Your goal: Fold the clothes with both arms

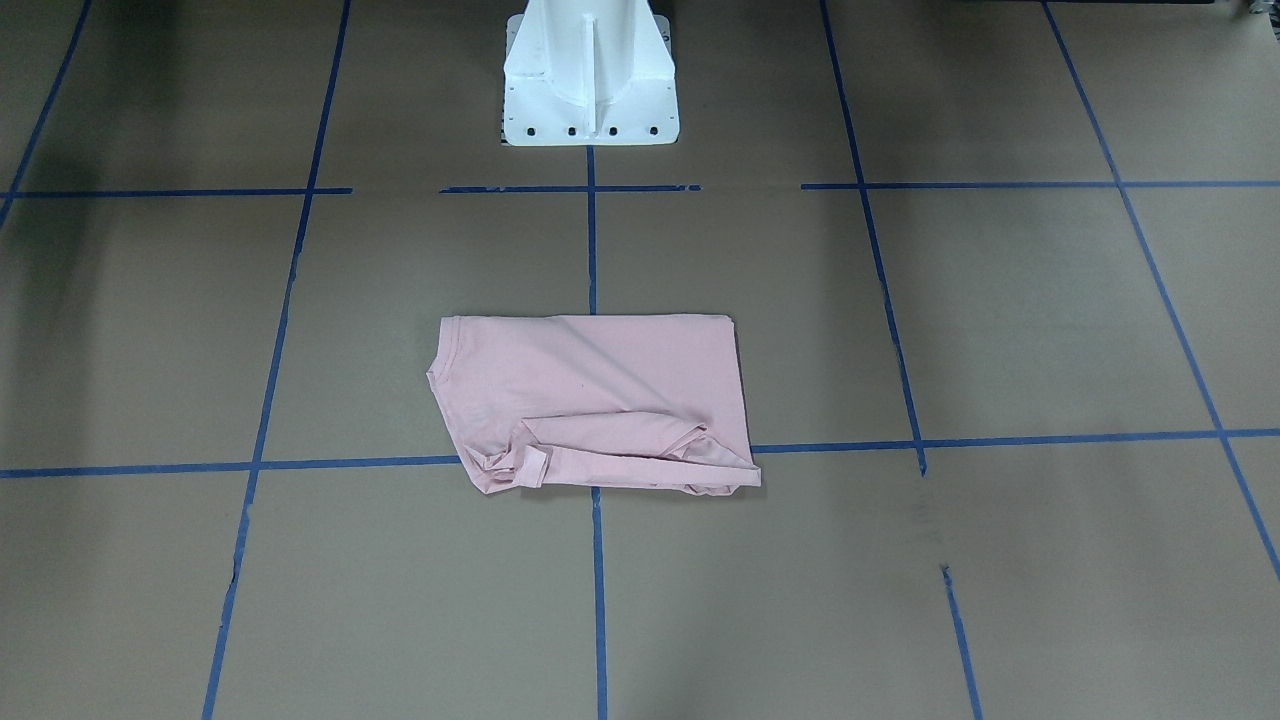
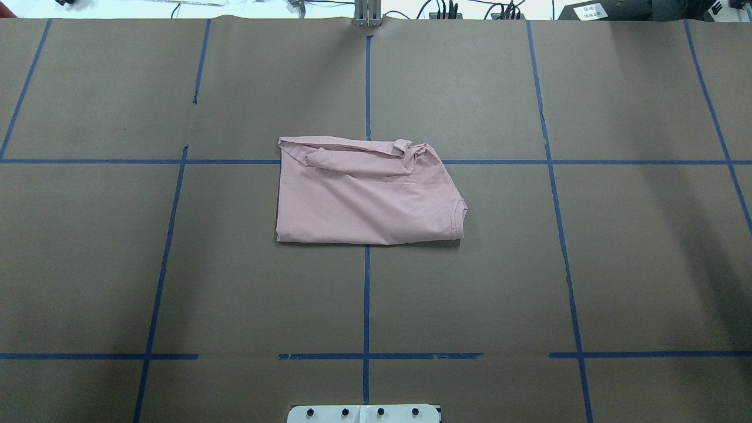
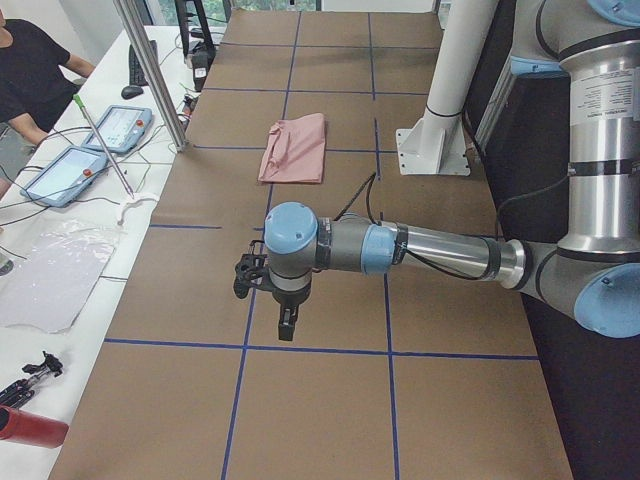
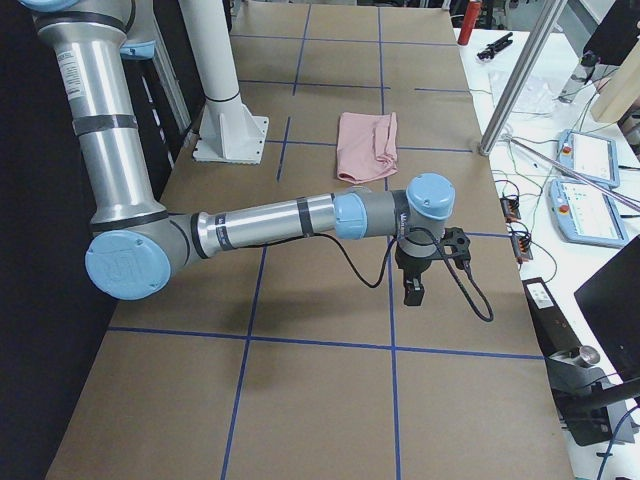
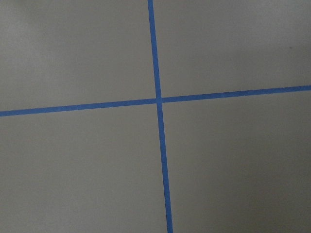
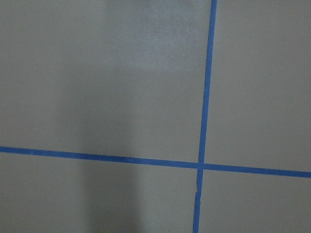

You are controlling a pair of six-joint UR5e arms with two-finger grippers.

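The pale pink T-shirt (image 2: 364,200) is lying on the table (image 2: 117,264) as a compact rectangle, plain side up. It is sitting between the two sets of jaws and well apart from both, so neither is touching it. The left gripper (image 3: 286,325) is hanging above the paper toward one end of the table and the right gripper (image 4: 413,290) toward the other. Directly beneath each, the wrist cameras are showing only bare surface and a crossing of blue tape lines (image 5: 158,99). Only the side views are showing the fingers, so I cannot tell whether either pair of jaws is released or clenched; nothing is visibly hanging from them. The folding is looking largely done, with the body doubled over and the collar (image 2: 461,211) facing the right gripper's side. What is arguably remaining is tidying. A sleeve (image 2: 358,155) is bunching in a loose roll along the edge farthest from the white pedestal (image 1: 590,80), and that corner is wrinkling.
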